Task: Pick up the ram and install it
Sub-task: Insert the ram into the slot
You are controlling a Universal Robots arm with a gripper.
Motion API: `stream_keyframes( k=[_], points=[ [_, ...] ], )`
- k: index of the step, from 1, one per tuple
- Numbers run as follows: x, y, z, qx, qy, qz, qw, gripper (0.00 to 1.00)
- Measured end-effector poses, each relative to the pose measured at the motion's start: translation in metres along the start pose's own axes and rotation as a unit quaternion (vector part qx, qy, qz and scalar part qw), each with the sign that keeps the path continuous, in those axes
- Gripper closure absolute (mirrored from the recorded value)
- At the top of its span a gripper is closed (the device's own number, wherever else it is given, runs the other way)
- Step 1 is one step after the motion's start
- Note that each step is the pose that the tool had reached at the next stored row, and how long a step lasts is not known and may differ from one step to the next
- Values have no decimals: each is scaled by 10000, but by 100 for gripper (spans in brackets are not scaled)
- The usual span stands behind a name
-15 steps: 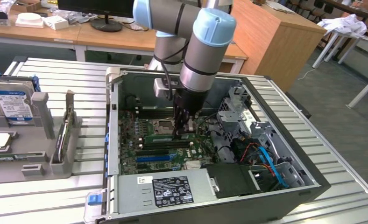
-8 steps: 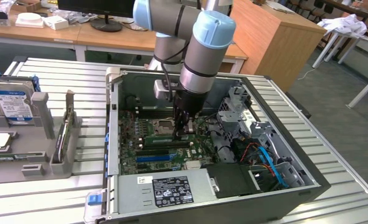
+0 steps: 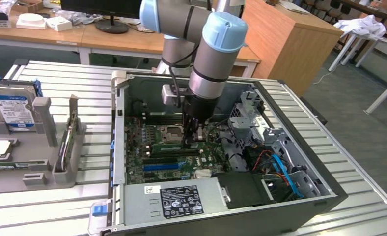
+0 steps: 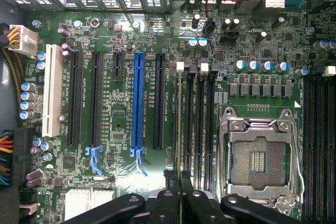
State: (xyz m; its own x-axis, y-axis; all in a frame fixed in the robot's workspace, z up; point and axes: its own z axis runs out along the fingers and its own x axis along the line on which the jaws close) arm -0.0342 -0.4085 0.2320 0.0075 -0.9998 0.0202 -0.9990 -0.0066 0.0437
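Gripping the thin green ram stick [image 4: 179, 129] edge-on in our end effector [image 4: 180, 181], we hold it in line over a long black slot [image 4: 183, 93].

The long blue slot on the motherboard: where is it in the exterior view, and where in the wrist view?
Exterior view: the long blue slot lies low on the motherboard, near the grey power supply.
Wrist view: it stands between black slots.
Shared landmark: the silver-framed CPU socket.

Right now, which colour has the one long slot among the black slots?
The long slot is blue, clearest in the wrist view.
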Motion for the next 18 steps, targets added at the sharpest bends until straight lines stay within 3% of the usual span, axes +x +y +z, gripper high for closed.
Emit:
stream_keyframes(
  k=[18],
  points=[
    [-2, 5, 48, 10, 0, -10, 10000, 88]
  ],
)
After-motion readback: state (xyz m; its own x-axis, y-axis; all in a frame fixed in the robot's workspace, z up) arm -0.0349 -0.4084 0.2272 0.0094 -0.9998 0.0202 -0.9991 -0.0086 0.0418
